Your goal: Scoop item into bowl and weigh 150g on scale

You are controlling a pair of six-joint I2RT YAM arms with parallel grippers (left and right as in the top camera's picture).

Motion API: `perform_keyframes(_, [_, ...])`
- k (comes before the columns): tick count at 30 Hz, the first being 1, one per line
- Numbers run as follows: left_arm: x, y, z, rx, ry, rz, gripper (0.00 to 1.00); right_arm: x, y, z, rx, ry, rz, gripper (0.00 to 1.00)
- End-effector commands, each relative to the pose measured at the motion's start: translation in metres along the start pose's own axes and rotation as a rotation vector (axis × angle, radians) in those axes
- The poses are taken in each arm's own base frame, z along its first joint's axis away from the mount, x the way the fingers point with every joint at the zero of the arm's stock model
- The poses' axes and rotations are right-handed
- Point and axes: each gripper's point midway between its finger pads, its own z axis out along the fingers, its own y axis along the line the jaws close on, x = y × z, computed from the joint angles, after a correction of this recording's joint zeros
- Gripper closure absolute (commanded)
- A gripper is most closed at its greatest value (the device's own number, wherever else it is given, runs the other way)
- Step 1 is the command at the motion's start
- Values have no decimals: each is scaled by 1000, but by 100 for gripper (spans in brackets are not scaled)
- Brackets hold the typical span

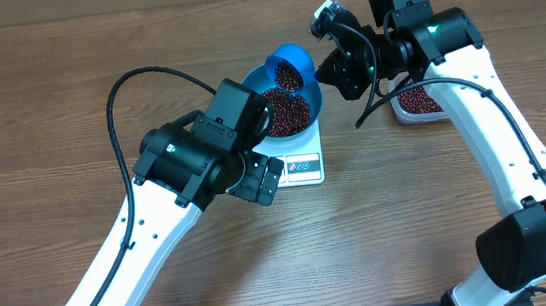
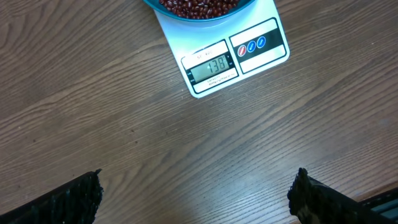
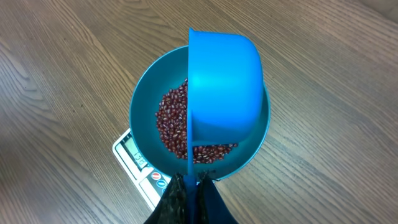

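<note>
scoop (image 3: 224,87) tilted over bowl (image 3: 140,106) of beans (image 3: 171,127) on scale (image 2: 221,56), right jaws gripping it, left jaws released

the display (image 2: 212,66) on the scale (image 2: 268,20) reads 138, while the tiny print above it is illegible.

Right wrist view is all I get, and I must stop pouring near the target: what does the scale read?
Observer: In the left wrist view the scale shows what looks like 138.
Operator: And what I'm holding, is it empty?
Observer: No. Overhead, the scoop, tilted over the bowl, has beans inside.
Operator: And the other arm?
Observer: The left gripper is open, holding nothing, over bare table near the scale.
</note>
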Motion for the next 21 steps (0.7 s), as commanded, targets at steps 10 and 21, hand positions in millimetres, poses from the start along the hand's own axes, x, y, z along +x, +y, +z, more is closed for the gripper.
perform_keyframes(10, [0,0,2,-8,4,-2,1,-10,1,-7,-7,-32,-136,96])
perform_keyframes(21, [0,0,2,-8,4,-1,0,-10,1,-7,-9,-32,-126,96])
